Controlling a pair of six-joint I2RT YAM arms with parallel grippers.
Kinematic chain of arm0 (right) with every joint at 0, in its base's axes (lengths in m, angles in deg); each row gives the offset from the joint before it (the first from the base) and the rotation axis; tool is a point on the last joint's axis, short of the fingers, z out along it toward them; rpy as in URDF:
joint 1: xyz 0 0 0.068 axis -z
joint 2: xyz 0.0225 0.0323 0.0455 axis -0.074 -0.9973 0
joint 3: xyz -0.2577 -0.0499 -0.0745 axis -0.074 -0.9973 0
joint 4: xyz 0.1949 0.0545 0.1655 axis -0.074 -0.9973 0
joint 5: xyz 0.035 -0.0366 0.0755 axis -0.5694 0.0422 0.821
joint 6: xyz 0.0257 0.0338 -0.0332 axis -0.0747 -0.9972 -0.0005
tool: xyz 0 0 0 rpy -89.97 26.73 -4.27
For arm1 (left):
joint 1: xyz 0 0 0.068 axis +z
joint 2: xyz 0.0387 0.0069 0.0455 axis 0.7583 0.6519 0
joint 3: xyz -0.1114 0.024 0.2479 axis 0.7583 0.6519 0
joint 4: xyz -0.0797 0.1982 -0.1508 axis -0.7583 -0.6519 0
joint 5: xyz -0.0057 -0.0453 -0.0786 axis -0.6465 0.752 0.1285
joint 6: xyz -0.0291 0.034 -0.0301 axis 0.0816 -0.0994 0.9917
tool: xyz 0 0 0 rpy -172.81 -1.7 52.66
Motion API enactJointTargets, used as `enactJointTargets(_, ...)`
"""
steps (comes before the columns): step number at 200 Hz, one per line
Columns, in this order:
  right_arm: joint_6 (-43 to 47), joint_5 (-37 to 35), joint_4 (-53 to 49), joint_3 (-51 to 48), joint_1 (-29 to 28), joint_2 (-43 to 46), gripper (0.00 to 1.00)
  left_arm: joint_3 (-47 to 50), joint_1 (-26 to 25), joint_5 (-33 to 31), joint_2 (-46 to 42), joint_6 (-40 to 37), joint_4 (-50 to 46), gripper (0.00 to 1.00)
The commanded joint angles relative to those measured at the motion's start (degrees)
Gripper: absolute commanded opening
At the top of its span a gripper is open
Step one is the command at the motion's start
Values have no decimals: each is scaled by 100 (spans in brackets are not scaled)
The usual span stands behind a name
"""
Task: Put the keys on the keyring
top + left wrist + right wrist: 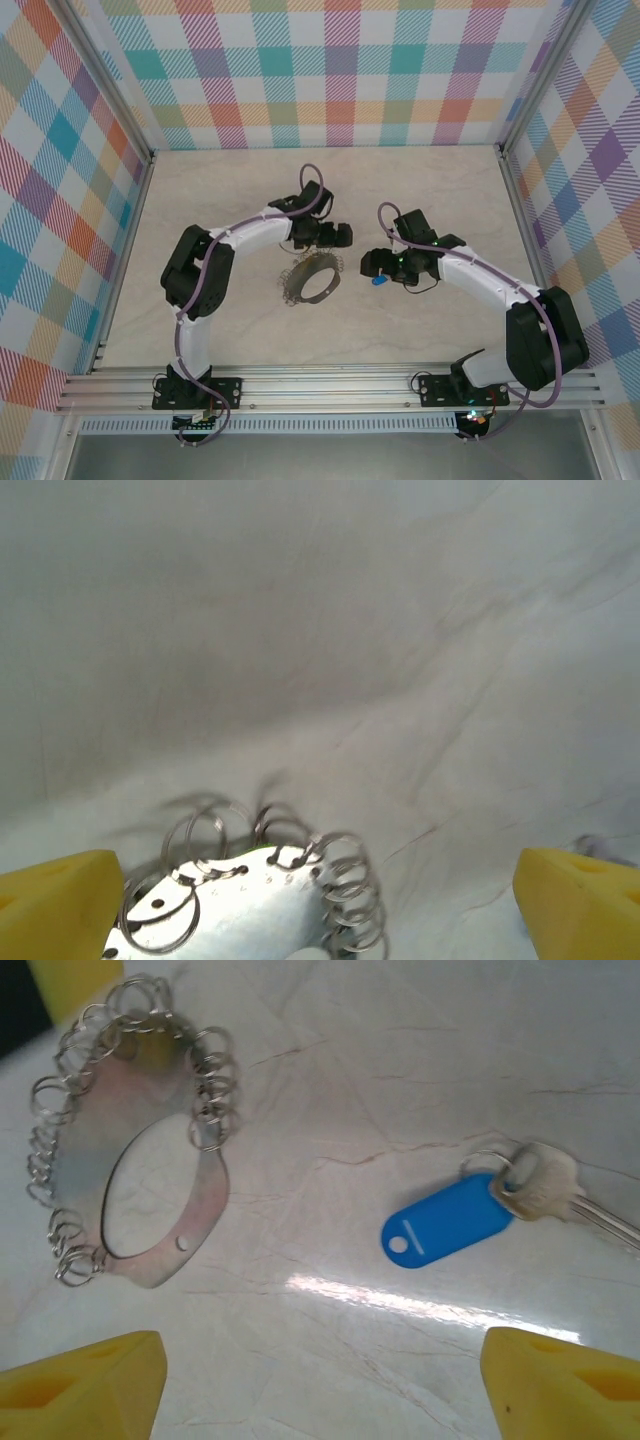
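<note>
The right gripper (318,1385) holds its yellow fingers (85,1385) spread wide apart above the keys (450,1222), a blue tag and a silver blade lying flat on the table. To their left, across a stretch of bare tabletop, lies the keyring (150,1250), with small wire loops bunched along its rim. The left gripper (315,895), just as wide apart, hangs at the keyring's far rim. The tabletop (220,190) is pale and marbled, and plaid walls (340,70) enclose it.
</note>
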Motion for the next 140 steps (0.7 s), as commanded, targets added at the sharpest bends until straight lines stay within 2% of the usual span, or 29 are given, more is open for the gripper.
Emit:
enactJointTargets(1, 223, 401, 74, 178, -6, -264, 79, -431, 69, 436, -188, -294, -454, 100)
enactJointTargets(24, 324, 516, 24, 442, -59, -576, 77, -150, 71, 489, -660, 215, -276, 100)
enactJointTargets(79, 311, 720, 170, 825, -244, -1265, 74, 1807, 64, 288, -1942, 1538, 636, 100)
enactJointTargets(105, 325, 735, 160, 970, -303, -1482, 74, 2442, 53, 295, -2255, 1724, 838, 100)
enactJointTargets(140, 309, 702, 180, 1023, -316, -1571, 73, 2749, 57, 311, -2233, 1678, 977, 100)
